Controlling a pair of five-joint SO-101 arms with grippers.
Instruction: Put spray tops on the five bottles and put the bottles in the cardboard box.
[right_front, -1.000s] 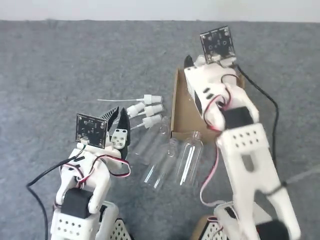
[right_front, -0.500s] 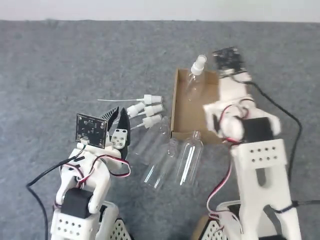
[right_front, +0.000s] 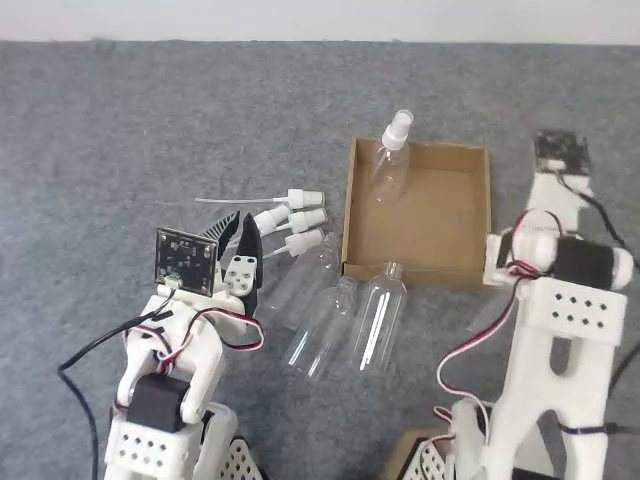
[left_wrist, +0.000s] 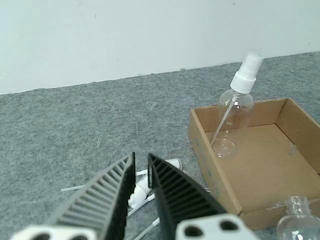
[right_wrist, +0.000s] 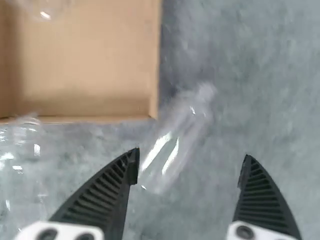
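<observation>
Right arm (right_front: 555, 300) back off cardboard box (right_front: 487, 200) — fingers (right_wrist: 100, 195) wide; left fingers (left_wrist: 172, 192) barely apart.

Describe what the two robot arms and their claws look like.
Both the left arm and right arm are white plastic with black motor blocks, rows of small holes in the plates, and loose red, black and white wires. A circuit board sits at each wrist. The left claw and right claw have black, ridged, tapering fingers.

no text, label or number is readable on the cardboard box (right_front: 440, 225) or bottles (right_front: 380, 320).
</observation>
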